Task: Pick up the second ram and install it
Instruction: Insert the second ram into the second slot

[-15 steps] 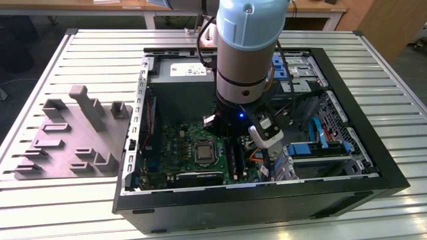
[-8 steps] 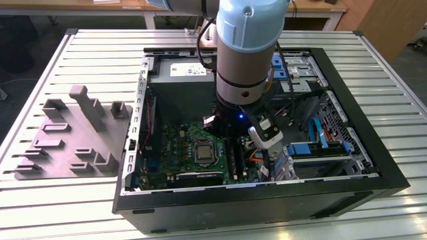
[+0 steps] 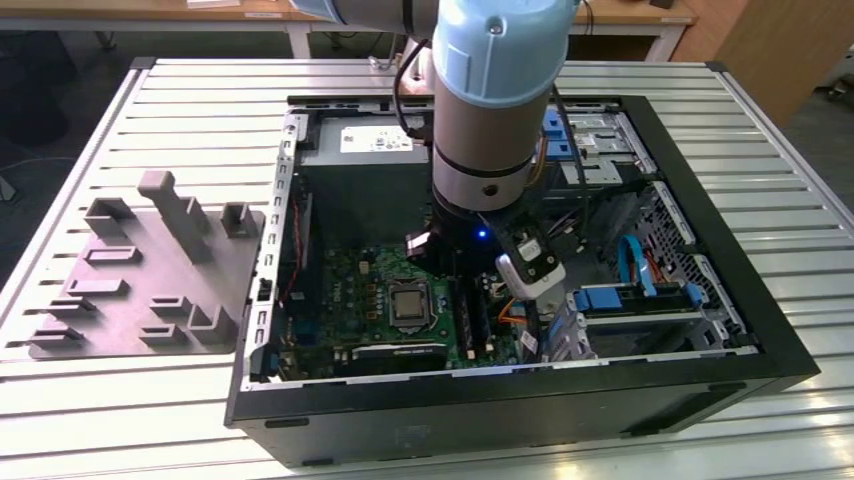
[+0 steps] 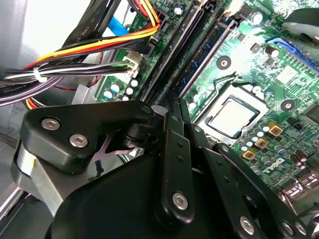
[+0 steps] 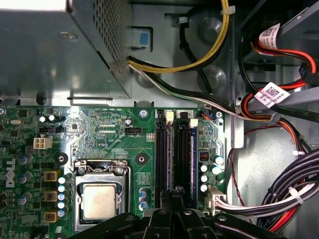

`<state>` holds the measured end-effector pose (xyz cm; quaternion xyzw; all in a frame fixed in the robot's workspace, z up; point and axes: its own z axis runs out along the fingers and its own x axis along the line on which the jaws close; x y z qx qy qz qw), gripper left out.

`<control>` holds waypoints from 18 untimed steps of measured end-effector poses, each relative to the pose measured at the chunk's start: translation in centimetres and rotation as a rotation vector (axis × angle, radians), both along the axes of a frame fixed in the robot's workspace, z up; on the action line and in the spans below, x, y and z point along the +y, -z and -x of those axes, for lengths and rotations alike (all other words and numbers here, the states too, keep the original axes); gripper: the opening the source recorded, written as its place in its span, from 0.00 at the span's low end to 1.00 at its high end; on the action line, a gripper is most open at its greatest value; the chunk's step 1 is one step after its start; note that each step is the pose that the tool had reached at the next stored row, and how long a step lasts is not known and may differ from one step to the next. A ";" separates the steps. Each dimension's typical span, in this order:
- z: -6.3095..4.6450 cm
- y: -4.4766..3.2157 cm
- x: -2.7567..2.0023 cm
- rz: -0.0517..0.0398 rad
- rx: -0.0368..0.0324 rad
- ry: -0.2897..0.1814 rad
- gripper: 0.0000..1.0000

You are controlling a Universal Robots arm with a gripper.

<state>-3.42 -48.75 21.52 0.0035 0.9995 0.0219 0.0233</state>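
Ribbed metal desk (image 3: 747,110) carries an open computer case (image 3: 694,330), and the arm reaches down into it. The pincer (image 5: 173,199) hangs right over the memory slots (image 5: 166,149), which lie at about 3 o'clock from the processor socket (image 3: 404,300) in the exterior view. The second ram (image 5: 192,149) seems to be the thin dark blue strip standing on edge in the slots. The pincer is clenched. I judge the stick light, stiff and fragile, best held by its long flat sides.

second ram (image 5: 192,164): thin dark blue-black stick, standing on edge in a black slot on the green board, parallel to the neighbouring slots, beside the processor socket.
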 end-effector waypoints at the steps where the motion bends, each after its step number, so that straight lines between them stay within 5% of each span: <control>1: 0.0 0.00 0.00 0.0000 0.0000 0.000 0.11; 11: 0.0 -0.05 0.00 0.0000 0.0001 0.000 0.19; 18: 0.0 -2.29 0.00 -0.0003 0.0000 0.000 0.19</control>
